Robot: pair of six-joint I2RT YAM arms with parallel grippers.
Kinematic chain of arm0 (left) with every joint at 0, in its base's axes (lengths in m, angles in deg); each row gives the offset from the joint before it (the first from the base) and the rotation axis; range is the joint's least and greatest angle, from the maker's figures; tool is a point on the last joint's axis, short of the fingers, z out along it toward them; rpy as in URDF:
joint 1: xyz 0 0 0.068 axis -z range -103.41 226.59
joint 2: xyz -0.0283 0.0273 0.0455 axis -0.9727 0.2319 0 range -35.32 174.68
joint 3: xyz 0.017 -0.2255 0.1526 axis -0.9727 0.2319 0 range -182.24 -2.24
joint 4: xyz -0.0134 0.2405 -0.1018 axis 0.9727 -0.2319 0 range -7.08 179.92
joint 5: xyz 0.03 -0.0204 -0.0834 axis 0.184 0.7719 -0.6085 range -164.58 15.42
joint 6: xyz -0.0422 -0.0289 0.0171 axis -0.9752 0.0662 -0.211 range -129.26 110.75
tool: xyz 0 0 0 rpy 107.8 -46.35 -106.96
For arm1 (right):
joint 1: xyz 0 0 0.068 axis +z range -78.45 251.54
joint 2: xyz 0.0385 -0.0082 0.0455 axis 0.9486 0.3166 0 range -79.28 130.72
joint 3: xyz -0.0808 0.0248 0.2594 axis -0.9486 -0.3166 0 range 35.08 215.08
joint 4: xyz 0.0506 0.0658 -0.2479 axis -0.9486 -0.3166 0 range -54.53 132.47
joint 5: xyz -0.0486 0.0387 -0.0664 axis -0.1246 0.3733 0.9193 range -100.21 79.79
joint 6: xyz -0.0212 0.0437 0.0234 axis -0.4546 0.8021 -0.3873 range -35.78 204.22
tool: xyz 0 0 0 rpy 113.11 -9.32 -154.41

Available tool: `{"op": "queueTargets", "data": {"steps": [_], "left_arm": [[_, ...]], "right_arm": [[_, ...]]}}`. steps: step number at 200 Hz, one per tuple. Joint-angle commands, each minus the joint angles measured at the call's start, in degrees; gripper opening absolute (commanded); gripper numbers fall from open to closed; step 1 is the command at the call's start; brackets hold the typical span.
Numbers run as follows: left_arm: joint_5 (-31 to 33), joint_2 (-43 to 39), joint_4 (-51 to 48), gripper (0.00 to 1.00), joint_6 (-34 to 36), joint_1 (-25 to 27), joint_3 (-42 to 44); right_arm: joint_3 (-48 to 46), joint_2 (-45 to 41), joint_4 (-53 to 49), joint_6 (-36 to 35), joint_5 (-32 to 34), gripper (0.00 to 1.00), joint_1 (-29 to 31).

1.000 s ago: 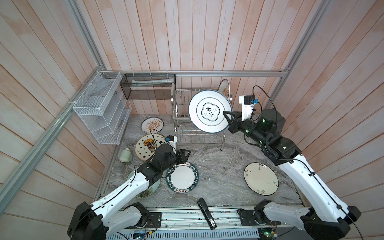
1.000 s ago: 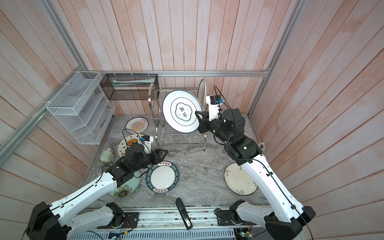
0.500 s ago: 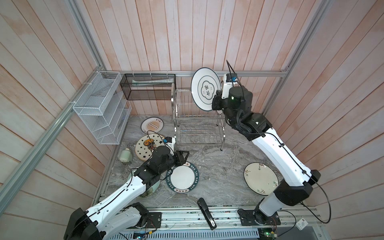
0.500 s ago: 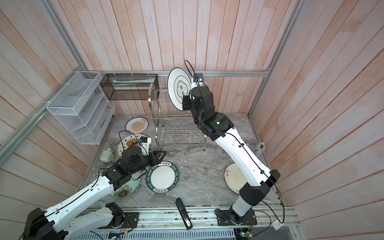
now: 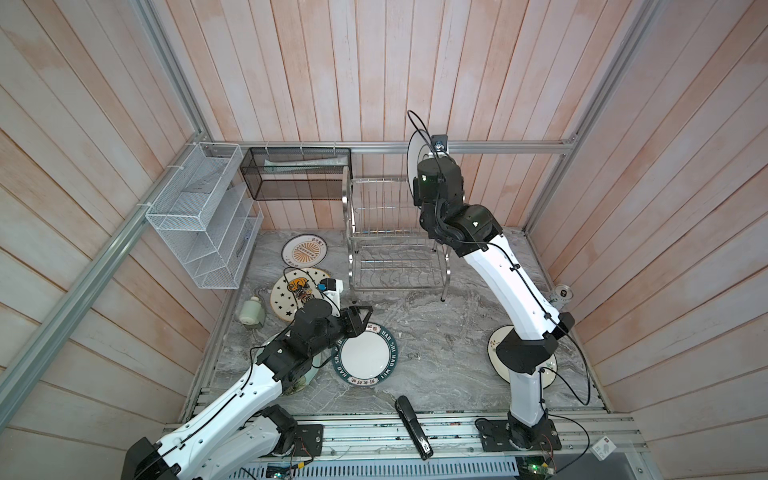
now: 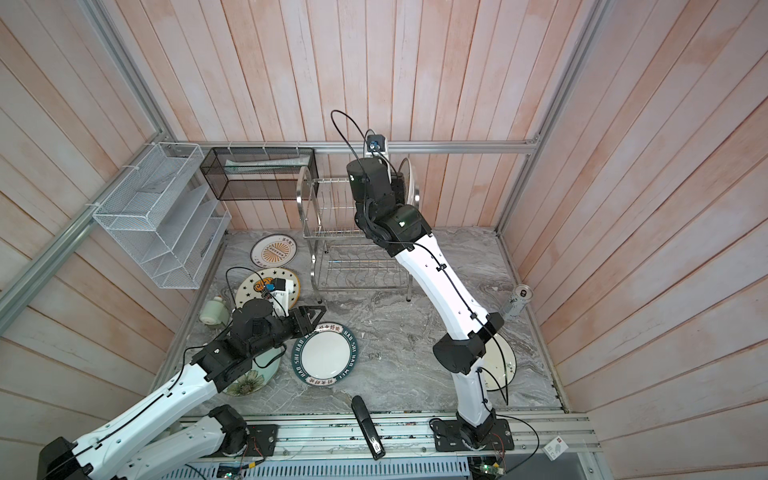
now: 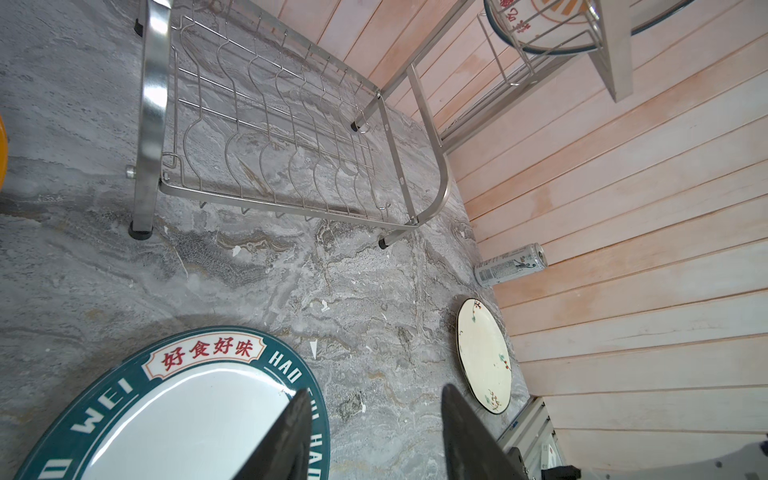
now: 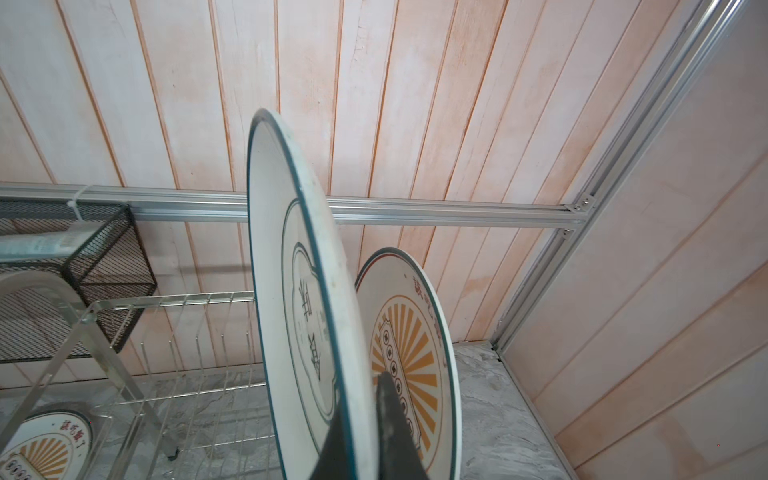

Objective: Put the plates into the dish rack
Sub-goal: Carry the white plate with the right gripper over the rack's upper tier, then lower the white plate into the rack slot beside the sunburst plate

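- Top views: a white plate (image 5: 410,166) is held upright over the dish rack's (image 5: 390,232) right end.
- Left wrist: the left gripper (image 7: 374,411) is seen half open, empty, above the lettered plate (image 7: 166,415).
- Right wrist: the white plate's rim is clamped by the right gripper (image 8: 365,415), beside a racked sunburst plate (image 8: 411,332).

Bright even light, soft shadows, glare on dish rack (image 7: 150,104)

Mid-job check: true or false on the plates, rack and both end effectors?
The right end effector grips a teal-rimmed plate on edge. True.
The dish rack holds no plate yet. False: a sunburst plate stands in the dish rack's upper tier.
The left end effector is shut on the lettered plate. False: the left end effector is open over the lettered plate's rim, holding nothing.
A second sunburst plate lies flat on the table. True.
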Motion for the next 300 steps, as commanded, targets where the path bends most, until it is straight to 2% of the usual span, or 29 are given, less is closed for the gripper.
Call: {"op": "queueTargets", "data": {"steps": [1,101,158,300], "left_arm": [[0.2,-0.8,-0.2,0.52,-0.3,0.0,0.5],[-0.4,-1.5,0.4,0.52,-1.2,0.0,1.5],[-0.5,-2.1,0.3,0.52,-1.8,0.0,2.8],[-0.4,-1.4,-1.6,0.52,-0.3,0.0,1.1]], "right_arm": [[1.7,-0.3,1.0,-1.5,6.1,0.00,0.3],[0.1,1.9,1.5,-0.9,10.2,0.00,-0.9],[-1.0,3.7,-3.3,6.0,6.2,0.00,-3.2],[-3.2,5.8,-8.4,14.0,4.0,0.00,-4.0]]}}
